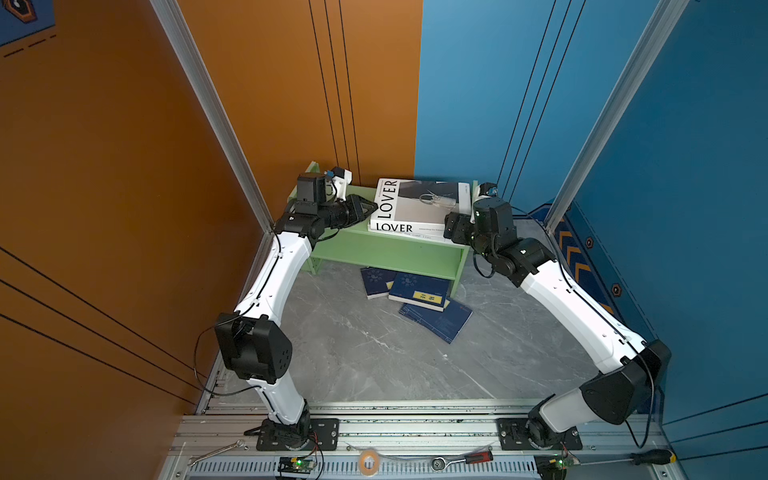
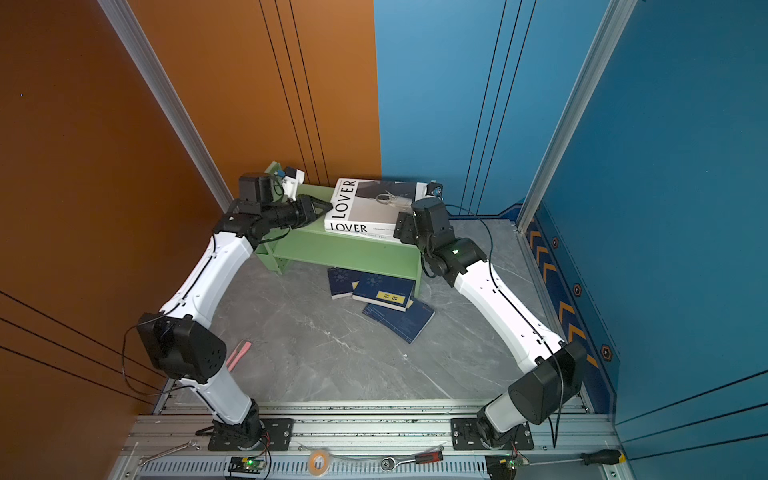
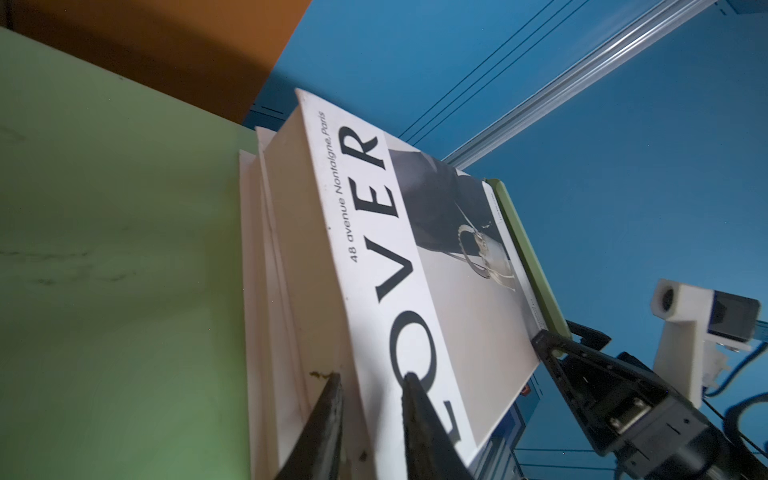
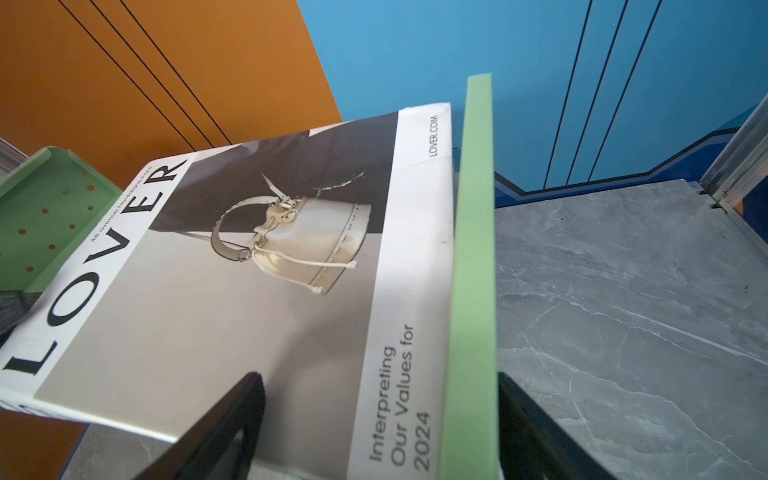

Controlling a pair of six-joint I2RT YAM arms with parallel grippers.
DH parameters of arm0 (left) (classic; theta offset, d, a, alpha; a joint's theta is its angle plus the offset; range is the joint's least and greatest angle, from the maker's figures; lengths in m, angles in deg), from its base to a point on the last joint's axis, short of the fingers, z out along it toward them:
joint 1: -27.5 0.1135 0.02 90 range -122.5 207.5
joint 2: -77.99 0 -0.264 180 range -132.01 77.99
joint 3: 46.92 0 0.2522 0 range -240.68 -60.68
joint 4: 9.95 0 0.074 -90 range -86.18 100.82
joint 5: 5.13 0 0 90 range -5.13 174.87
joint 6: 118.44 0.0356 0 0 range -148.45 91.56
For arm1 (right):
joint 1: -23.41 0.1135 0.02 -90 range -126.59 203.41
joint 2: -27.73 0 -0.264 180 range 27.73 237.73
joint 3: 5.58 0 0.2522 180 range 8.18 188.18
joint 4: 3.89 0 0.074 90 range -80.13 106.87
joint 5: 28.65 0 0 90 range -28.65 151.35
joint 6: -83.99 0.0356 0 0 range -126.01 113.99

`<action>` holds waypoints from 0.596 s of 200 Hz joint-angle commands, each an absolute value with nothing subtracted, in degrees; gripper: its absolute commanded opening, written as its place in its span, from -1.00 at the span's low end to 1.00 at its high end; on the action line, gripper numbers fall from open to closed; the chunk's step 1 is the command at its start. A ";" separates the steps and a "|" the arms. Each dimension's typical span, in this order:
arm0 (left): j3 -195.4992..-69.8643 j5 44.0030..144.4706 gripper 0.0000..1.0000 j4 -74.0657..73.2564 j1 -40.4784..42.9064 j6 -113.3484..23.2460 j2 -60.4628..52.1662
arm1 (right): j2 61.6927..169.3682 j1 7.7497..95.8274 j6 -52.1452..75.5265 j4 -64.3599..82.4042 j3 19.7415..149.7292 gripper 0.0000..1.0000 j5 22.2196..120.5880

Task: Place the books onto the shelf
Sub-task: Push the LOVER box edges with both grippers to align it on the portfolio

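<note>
At the back of the grey marbled surface (image 1: 374,365) stands the green shelf (image 1: 386,253). On its top board lies the LOVER book (image 1: 419,208), flat and cover up. It rests on a second white book (image 3: 251,291), which shows only as a pale strip under it. The stack sits hard against the shelf's upright side panel (image 4: 473,249) at the right end, probably so the panel acts as a stop and keeps both spines square.

Three navy books (image 1: 419,286) lie on the surface at the shelf's foot. They overlap loosely and none is shelved yet, so I judge the task about two-fifths done.

The right claw (image 4: 379,376) is spread wide. One finger hangs over the cover's corner and the other is outside the side panel, so the panel and the book's edge stand between them. That pose looks meant to fence in or nudge the book, not to pinch it.

The left claw (image 3: 372,376) is narrow and reaches in at the opposite end. One finger lies on the cover by the big lettering and the other is against the page block. I cannot tell whether it actually bites the book. With one claw at each end, the pair seems placed to settle the large book's position before turning to the small ones below.
</note>
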State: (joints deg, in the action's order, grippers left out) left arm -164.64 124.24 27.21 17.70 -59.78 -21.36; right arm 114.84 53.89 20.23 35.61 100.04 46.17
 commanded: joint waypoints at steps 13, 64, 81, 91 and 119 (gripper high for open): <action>-167.71 129.78 -0.43 27.05 16.34 -58.60 -22.25 | 116.32 54.95 17.51 36.59 99.76 0.67 49.47; -169.26 131.91 -0.47 25.74 15.32 -60.20 -24.12 | 116.50 55.48 16.58 36.48 99.76 0.63 50.82; -169.98 132.72 -0.57 25.40 14.81 -60.66 -24.73 | 116.49 55.57 16.32 36.64 99.81 0.63 50.89; -170.30 132.74 -0.63 25.31 14.51 -60.70 -24.91 | 116.50 55.66 16.21 36.76 99.77 0.63 50.90; -171.08 133.63 -0.67 25.28 14.01 -61.04 -25.35 | 116.50 55.64 16.07 36.77 99.73 0.63 50.90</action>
State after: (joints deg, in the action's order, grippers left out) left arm -168.40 125.64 27.15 17.42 -60.69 -25.01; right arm 114.84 53.89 18.59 35.43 100.04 46.15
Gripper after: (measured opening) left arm 0.173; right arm 0.817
